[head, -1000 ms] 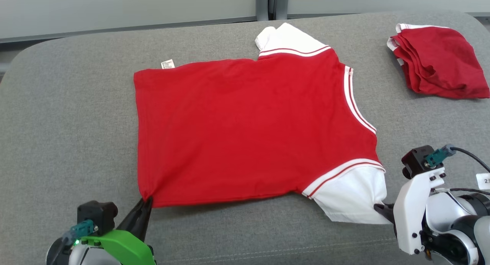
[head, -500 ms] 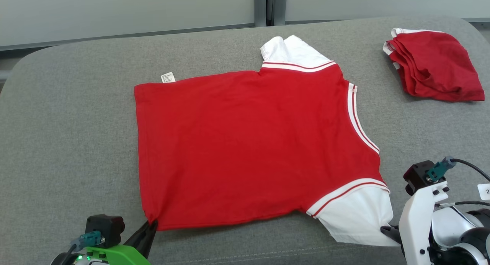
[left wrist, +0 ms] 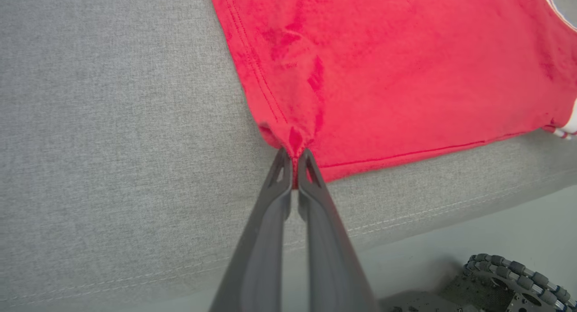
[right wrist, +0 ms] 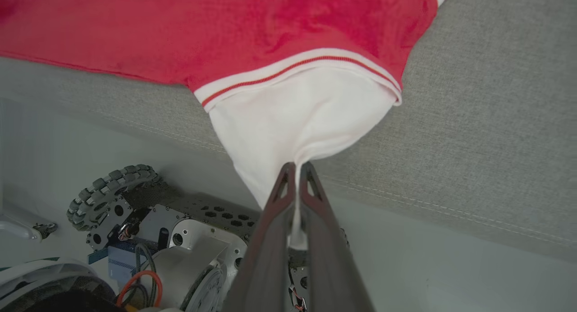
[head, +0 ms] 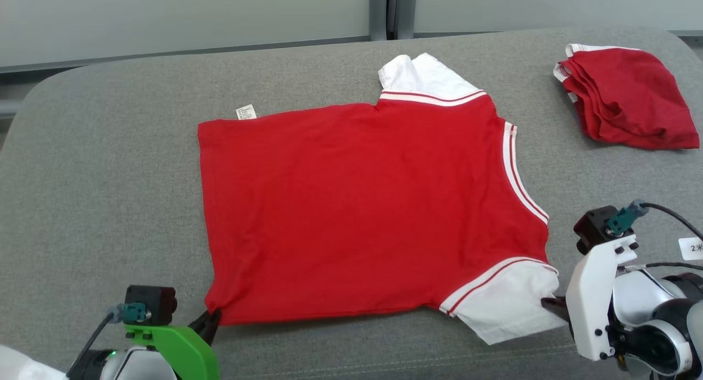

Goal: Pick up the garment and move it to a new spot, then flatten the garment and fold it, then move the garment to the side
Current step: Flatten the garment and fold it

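Observation:
A red T-shirt [head: 362, 204] with white sleeves lies spread flat on the grey padded table [head: 99, 166], hem to the left and neck to the right. My left gripper [head: 211, 317] is shut on the near hem corner [left wrist: 293, 145]. My right gripper [head: 546, 303] is shut on the near white sleeve [right wrist: 297, 122], whose end hangs past the table's front edge. The far white sleeve [head: 423, 78] lies flat at the back.
Another red garment [head: 626, 97] lies bunched at the table's far right. A white label [head: 246, 112] sticks out at the shirt's far hem corner. The table's stitched front edge [right wrist: 451, 210] runs just behind my fingers, with my wheeled base [right wrist: 117, 199] below.
The head camera has tilted between frames. Both grippers keep their grip; the near edge of the shirt sits slightly farther back from the table's front edge than half a second ago.

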Controlling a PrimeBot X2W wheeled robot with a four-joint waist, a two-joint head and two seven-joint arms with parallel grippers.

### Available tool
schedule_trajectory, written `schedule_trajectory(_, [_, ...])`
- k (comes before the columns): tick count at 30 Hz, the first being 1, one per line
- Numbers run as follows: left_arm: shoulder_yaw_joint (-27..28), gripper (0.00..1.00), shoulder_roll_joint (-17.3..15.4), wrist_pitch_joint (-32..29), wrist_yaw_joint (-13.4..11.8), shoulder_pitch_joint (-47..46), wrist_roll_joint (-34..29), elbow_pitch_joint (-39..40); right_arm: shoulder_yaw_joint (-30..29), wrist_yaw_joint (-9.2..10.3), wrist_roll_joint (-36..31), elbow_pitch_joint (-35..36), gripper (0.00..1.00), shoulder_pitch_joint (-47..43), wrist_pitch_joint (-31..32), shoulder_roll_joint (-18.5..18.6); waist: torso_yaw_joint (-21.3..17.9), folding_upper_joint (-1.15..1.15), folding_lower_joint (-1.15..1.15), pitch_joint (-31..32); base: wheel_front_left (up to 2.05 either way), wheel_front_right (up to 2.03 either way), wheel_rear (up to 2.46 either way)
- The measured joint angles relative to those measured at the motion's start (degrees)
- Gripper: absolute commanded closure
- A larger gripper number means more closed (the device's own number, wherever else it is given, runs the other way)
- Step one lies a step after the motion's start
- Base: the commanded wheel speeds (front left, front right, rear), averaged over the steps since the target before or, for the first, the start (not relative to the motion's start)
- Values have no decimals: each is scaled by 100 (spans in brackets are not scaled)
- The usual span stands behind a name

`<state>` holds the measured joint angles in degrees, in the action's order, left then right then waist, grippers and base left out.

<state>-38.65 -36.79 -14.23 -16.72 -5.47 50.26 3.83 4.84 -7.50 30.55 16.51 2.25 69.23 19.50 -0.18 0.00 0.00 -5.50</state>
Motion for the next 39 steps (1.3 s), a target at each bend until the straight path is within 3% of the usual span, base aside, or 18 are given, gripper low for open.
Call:
schedule_trajectory(7, [-213,100,15,-803,210,-867,-31,-242,-3,0,-36,-532,100,805,-13,14,21,0,0,-32,0,0,0])
schedule_trajectory(16, [-149,100,398,-1519,85,-1616,272,-664,41,0,-169,-1432,100,1751,-182,51,21,0,0,-164,0,0,0])
schedule_trajectory(25, [89,100,770,-1571,-123,-2140,409,-1400,180,0,-305,-2369,100,2474,-467,-59,2,0,0,-393,0,0,0])
schedule_trajectory(39, [13,100,1139,-1445,71,-2846,313,-2209,400,0,-536,-3429,100,3580,-690,-259,12,0,0,-832,0,0,0])
